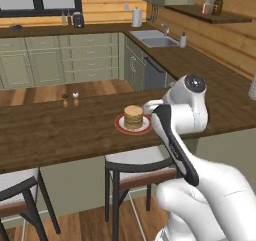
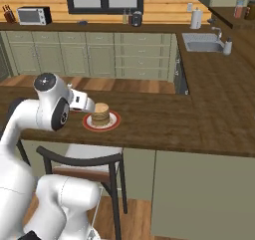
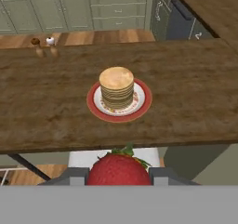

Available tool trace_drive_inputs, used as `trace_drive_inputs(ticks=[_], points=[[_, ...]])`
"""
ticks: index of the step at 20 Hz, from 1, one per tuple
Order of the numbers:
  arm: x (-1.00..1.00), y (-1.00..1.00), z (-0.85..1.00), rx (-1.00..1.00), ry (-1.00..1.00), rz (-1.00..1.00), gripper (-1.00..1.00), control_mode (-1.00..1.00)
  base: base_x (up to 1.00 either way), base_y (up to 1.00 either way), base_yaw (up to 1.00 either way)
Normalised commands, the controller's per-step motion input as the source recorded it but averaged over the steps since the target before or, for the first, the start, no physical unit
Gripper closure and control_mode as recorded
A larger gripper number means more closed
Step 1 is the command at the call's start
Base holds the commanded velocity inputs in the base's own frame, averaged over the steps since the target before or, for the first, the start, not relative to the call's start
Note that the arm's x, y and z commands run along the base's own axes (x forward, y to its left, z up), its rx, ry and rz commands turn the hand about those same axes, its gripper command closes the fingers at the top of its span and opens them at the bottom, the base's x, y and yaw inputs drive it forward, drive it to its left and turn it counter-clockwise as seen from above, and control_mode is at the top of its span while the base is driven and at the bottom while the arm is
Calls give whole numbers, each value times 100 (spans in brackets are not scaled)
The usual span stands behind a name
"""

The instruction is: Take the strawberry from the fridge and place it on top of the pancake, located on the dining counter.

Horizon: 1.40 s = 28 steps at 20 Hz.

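While the arm reached toward the bench, the scene stood as follows.

Gripper: the gripper was clenched on the strawberry, its two grey fingers pressed against the fruit's sides in the hand view.

Strawberry: the strawberry was red with a green leafy cap, sat between the fingers, short of the near edge of the bench and not yet over the plate.

Plate: the red plate with a white centre lay on the bench, near its front edge; this plate is the landmark for the lines below.

Pancake: the pancake stood as a tan stack in the middle of the plate, its top bare.

Bench: the bench was a long dark wood-plank top running left and right under the plate.

Shakers: two small shakers stood side by side on the bench, beyond the plate and off to its left in the hand view, well apart from it.

Stool: a black-legged stool with a pale seat stood below the bench, just under the plate.

Arm: the white arm hung just beside the plate on the stool side, its wrist close to the plate's rim in both base views.

Sink: a sink sat in the far counter, well beyond the plate.
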Motion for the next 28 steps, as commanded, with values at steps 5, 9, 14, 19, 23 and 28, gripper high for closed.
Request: trace_drive_inputs(ticks=[5, 9, 14, 19, 23, 28], points=[[100, 0, -45, 0, 18, 0, 100, -100, 0, 0, 0], [94, 0, 15, 0, 24, 0, 100, -100, 0, 0, 0], [35, 0, 37, -1, 5, 5, 100, -100, 0, 0, 0], [92, 26, -62, -6, 7, 0, 100, -100, 0, 0, 0], [96, 35, -39, -8, 3, 0, 100, -100, 0, 0, 0], [73, -9, -29, 0, 3, 0, 100, -100, 0, 0, 0]])
